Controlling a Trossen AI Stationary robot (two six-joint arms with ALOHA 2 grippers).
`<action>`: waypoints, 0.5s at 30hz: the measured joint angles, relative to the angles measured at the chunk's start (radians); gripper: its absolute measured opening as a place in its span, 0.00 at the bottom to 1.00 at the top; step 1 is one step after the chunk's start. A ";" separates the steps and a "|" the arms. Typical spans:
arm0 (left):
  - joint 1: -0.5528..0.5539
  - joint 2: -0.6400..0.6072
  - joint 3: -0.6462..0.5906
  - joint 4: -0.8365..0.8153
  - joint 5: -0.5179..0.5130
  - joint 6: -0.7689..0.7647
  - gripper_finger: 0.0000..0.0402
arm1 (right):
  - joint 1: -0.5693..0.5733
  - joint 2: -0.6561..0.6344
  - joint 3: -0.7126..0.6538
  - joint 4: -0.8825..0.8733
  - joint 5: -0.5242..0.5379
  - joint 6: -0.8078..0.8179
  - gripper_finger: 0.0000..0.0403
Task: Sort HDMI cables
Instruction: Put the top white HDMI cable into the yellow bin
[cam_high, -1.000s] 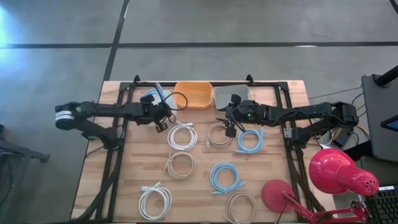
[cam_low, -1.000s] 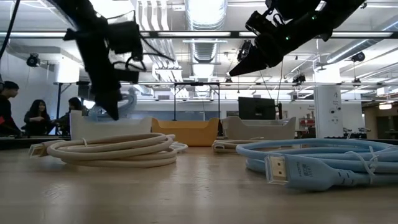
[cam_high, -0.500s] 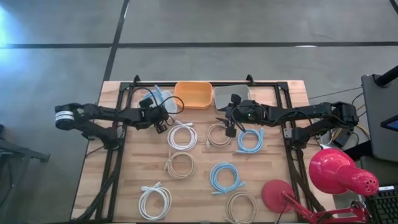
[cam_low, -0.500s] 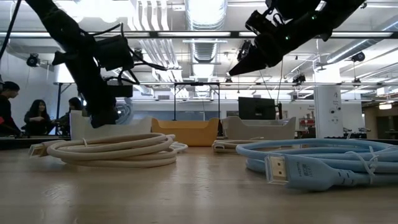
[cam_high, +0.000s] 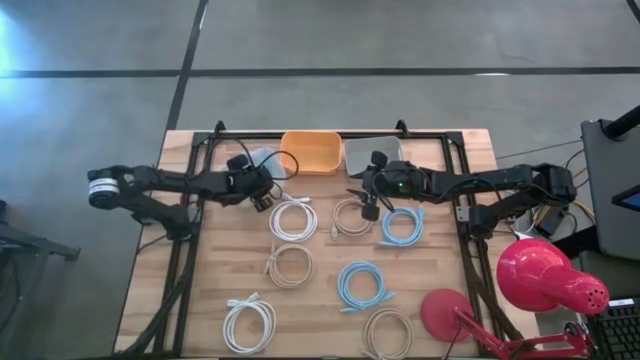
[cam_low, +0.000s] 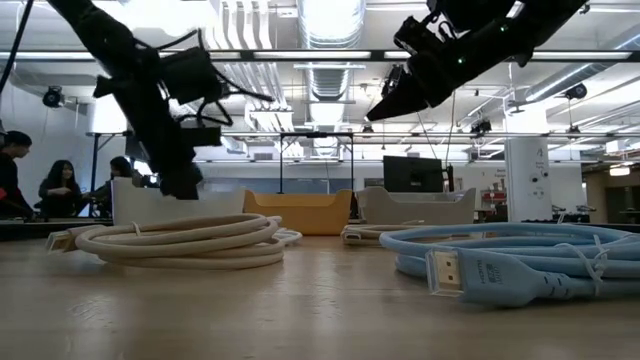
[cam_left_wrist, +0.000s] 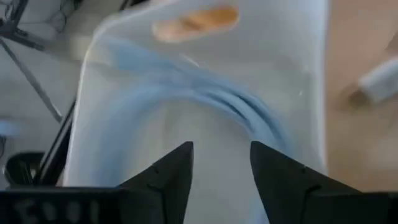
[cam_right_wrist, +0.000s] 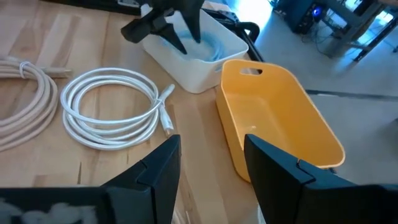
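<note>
My left gripper (cam_left_wrist: 221, 152) stands open over the white bin (cam_high: 266, 160) at the table's far left, fingers slanting down. A light blue HDMI cable (cam_left_wrist: 205, 93) lies coiled inside that bin, below the fingertips and apart from them. My right gripper (cam_high: 365, 205) hangs open above the table near a beige coil (cam_high: 351, 217), nothing between its fingers. Lying flat on the table are a white coil (cam_high: 293, 219), a blue coil (cam_high: 402, 226), another beige coil (cam_high: 289, 266), a second blue coil (cam_high: 363, 285), a second white coil (cam_high: 249, 322) and a third beige coil (cam_high: 388, 332).
An orange bin (cam_high: 310, 152) and a grey bin (cam_high: 371, 152) stand beside the white one along the far edge. A red lamp (cam_high: 548, 276) with its round base (cam_high: 448, 312) sits at the near right. People stand in the room beyond the table's left side (cam_low: 60, 185).
My left gripper has sunk toward the white bin, tipped further down and let go of the light blue coil. The coil, which hung at the gripper, has dropped into the bin and no longer shows in the low view. The right arm has kept still.
</note>
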 joint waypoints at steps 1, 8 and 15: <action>0.000 0.000 0.013 -0.003 0.000 0.008 0.47 | -0.001 0.005 0.000 0.000 0.000 0.008 0.43; -0.003 0.000 0.125 -0.053 0.000 0.054 0.48 | -0.002 0.035 0.000 -0.001 0.000 0.015 0.44; -0.030 0.000 0.224 -0.073 0.126 0.066 0.48 | -0.002 0.037 0.000 -0.002 -0.003 0.034 0.44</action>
